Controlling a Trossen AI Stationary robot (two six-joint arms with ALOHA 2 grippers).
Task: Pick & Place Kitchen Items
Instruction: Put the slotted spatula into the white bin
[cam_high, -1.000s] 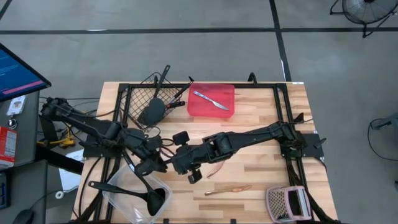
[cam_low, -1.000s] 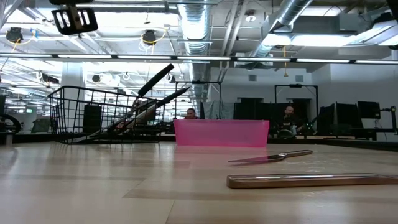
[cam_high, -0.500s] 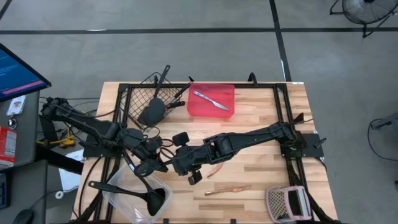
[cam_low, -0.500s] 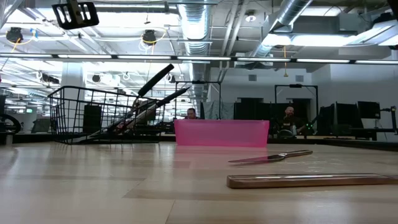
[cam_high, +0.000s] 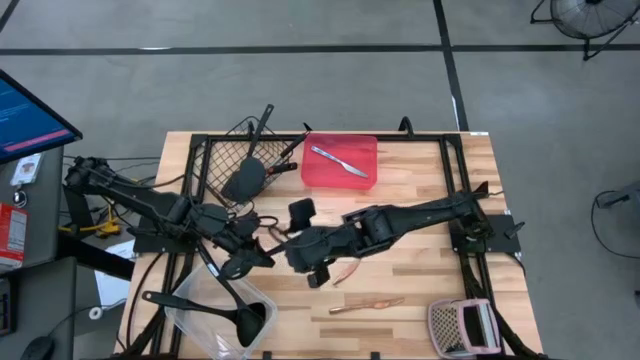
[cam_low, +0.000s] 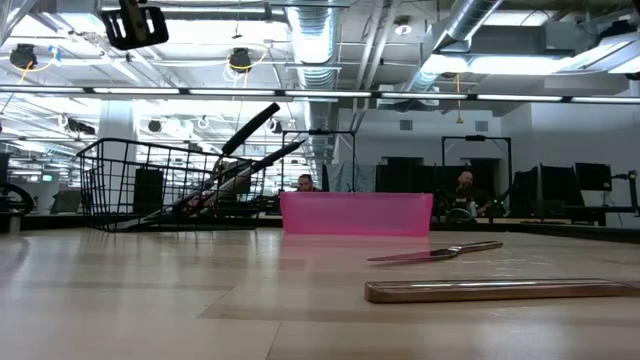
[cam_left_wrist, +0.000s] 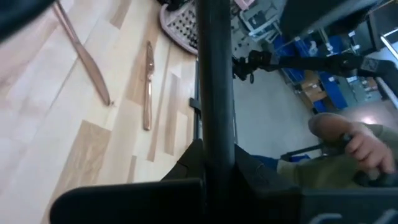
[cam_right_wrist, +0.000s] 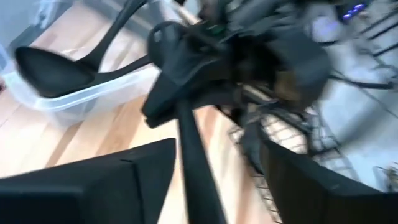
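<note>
1. Two copper sticks are seen nearest in the low view, the second just behind the first; in the left wrist view both lie on the bare table.
2. One pinkish mesh item is placed at the table's near right corner.
3. One clear tub is set at the near left, with two black ladles lying in it.
4. The left gripper is pressed together on one black handle, held above the table beside the tub.
5. The right gripper is held just beside it, fingers spread either side of that handle.
6. One red tray holds one silver piece.
7. One wire basket holds several black utensils; they cannot be counted.
</note>
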